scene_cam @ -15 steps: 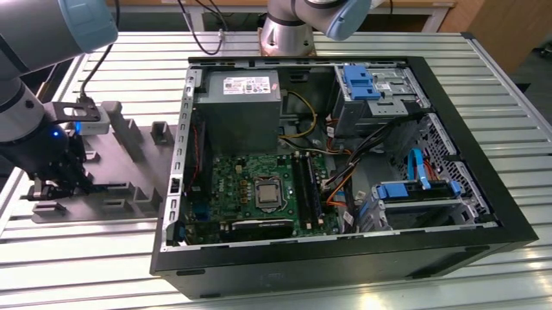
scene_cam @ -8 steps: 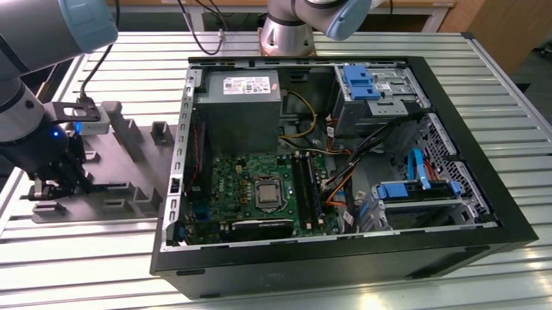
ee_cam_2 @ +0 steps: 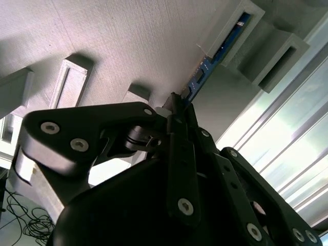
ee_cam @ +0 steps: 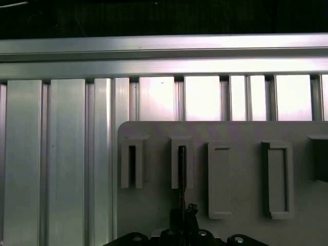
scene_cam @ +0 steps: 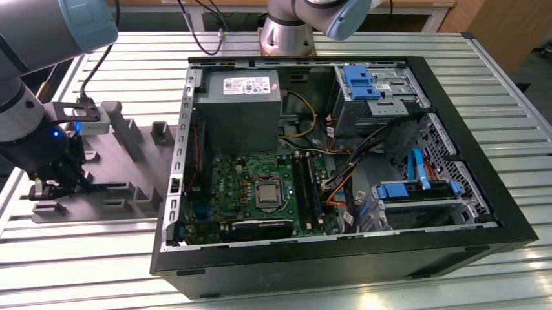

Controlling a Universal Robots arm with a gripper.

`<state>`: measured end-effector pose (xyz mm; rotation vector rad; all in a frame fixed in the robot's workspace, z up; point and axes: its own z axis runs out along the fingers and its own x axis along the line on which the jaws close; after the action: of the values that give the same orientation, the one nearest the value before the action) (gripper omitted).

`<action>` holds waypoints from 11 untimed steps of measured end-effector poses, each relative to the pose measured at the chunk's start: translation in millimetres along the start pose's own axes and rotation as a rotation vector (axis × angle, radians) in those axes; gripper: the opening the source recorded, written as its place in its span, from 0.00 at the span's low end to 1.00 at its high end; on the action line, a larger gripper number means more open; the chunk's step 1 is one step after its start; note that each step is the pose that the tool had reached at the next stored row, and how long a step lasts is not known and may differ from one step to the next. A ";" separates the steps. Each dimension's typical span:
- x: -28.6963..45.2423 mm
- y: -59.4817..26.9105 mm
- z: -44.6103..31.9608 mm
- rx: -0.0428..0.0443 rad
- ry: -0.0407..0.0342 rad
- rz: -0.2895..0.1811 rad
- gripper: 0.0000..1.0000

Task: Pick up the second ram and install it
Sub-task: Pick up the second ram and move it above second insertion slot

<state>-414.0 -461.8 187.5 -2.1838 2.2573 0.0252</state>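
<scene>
Over on the exterior view's left, the gripper (scene_cam: 57,187) sits low over the grey holder (scene_cam: 129,165). Its fingers pinch the memory stick (ee_cam_2: 205,69), which stands on edge in the holder's slot, well apart from the open computer case (scene_cam: 509,226).

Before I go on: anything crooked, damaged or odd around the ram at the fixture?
Nothing stands out. In the first wrist view the second ram stands straight on edge in its slot of the fixture, with the gripper in line, jaws shut on it. No damage shows.
</scene>
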 end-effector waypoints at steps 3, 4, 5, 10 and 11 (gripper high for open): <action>0.0 0.0 0.0 0.0000 0.0000 0.000 0.14; 0.0 0.0 0.0 0.0000 0.0000 0.000 0.14; 0.0 0.0 0.1 0.0000 0.0000 0.000 0.14; 0.0 0.0 0.1 0.0000 0.0000 0.000 0.14; 0.0 0.0 0.1 0.0001 0.0000 0.000 0.14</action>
<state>-414.0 -461.8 187.4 -2.1837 2.2572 0.0251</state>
